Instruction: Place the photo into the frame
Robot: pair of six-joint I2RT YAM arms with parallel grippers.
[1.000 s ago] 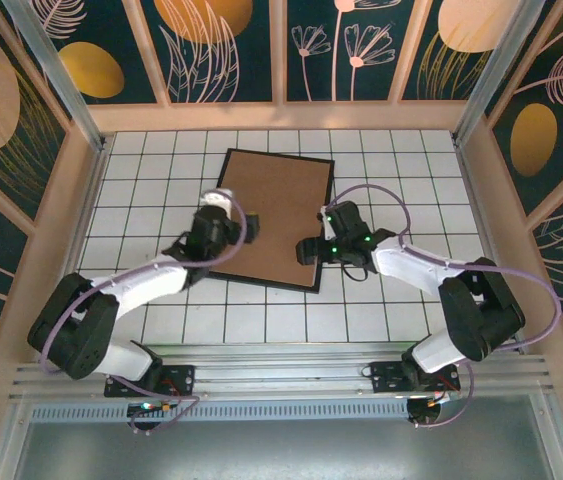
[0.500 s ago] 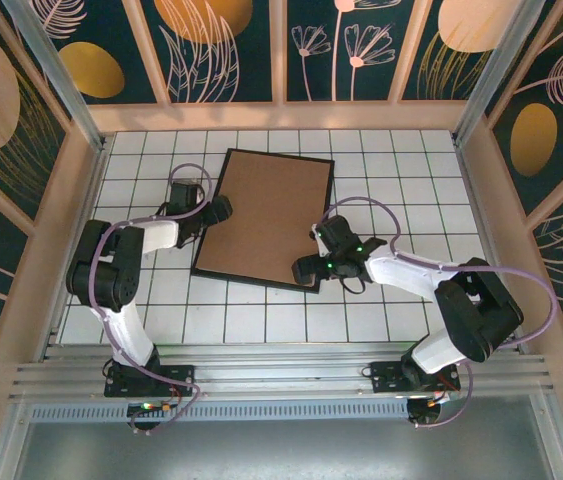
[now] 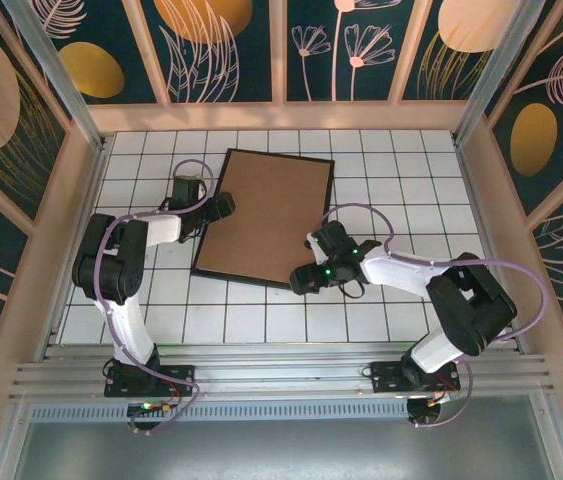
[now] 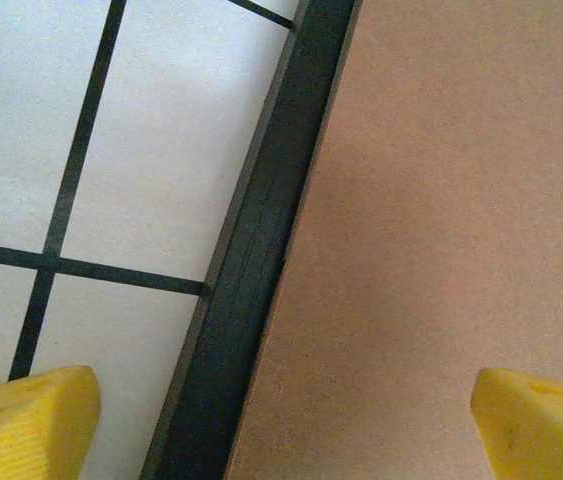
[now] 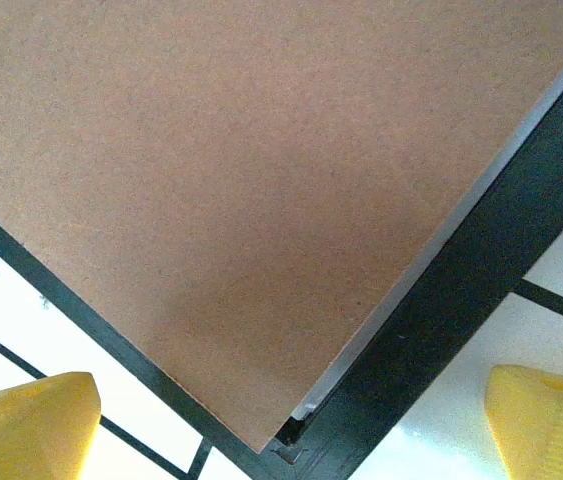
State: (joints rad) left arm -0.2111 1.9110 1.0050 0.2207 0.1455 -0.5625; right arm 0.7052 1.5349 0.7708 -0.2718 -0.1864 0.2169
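Face down on the tiled counter [image 3: 411, 180]: the frame [image 3: 251, 281], brown backing board [image 3: 269, 215] inside its black rim. At its left edge, left hand [image 3: 220, 208] spread wide, gripping nothing, rim between the fingers [image 4: 26, 420]. At the near right corner, right hand [image 3: 303, 278] equally wide, empty.

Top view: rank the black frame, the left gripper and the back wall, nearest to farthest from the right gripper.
1. black frame: near right corner between the jaws of the right gripper.
2. left gripper: at the frame's left edge.
3. back wall: beyond the table.
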